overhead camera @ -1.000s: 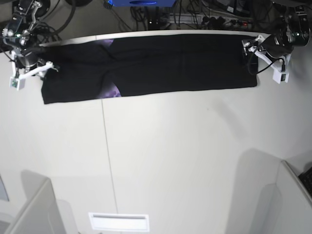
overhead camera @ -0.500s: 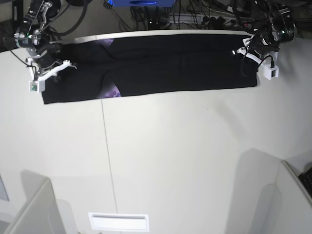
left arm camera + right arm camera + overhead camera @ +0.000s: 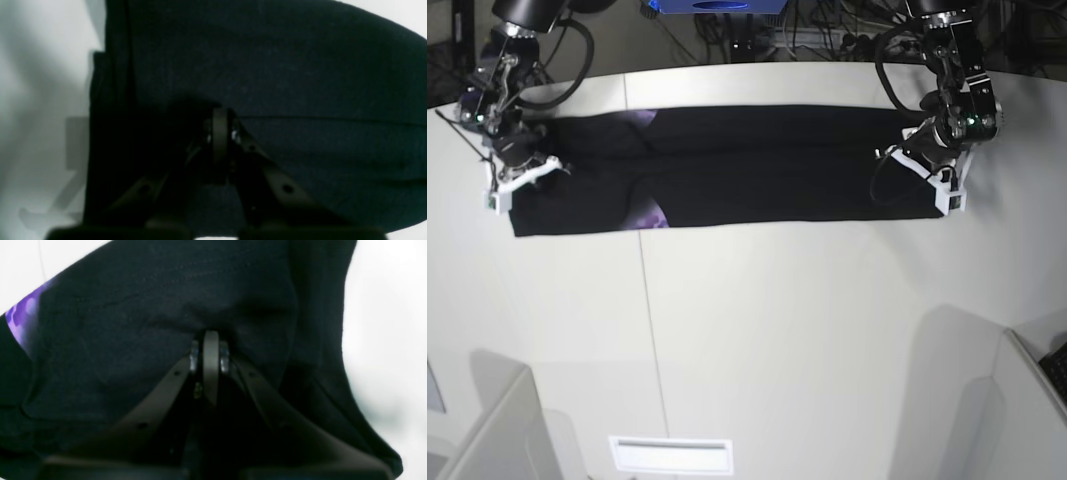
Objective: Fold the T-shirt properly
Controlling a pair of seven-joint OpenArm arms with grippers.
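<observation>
Shirt: T-shirt (image 3: 757, 165) lies as a long dark band across the far part of the white table (image 3: 777, 340), already narrowed lengthwise, with a bit of purple print (image 3: 655, 215) peeking out on the side nearer the right arm.
Landmark: every place below is given relative to the T-shirt.
Left claw: left gripper (image 3: 924, 160) sits on the shirt's end that falls on the base view's right; its wrist view shows the jaws (image 3: 220, 128) pressed together with dark cloth bunched at the tips, so it appears clenched on the shirt's end.
Right claw: right gripper (image 3: 519, 165) sits on the opposite end; from its wrist view the jaws (image 3: 210, 351) meet in a fold of black fabric, so it too appears to be grasping the T-shirt.
Why held this way: one pinch at each short end lets both arms carry the band together and keeps the cloth taut between them, so it should not sag or twist during the drag.
Cloth edge: along the left claw's end several layers stack beside the bare table; whether every layer is caught I cannot tell.
Step in hand: dragging the whole band across the table toward the base view's bottom.
Risk: a lower layer slipping free would leave an uneven edge.
</observation>
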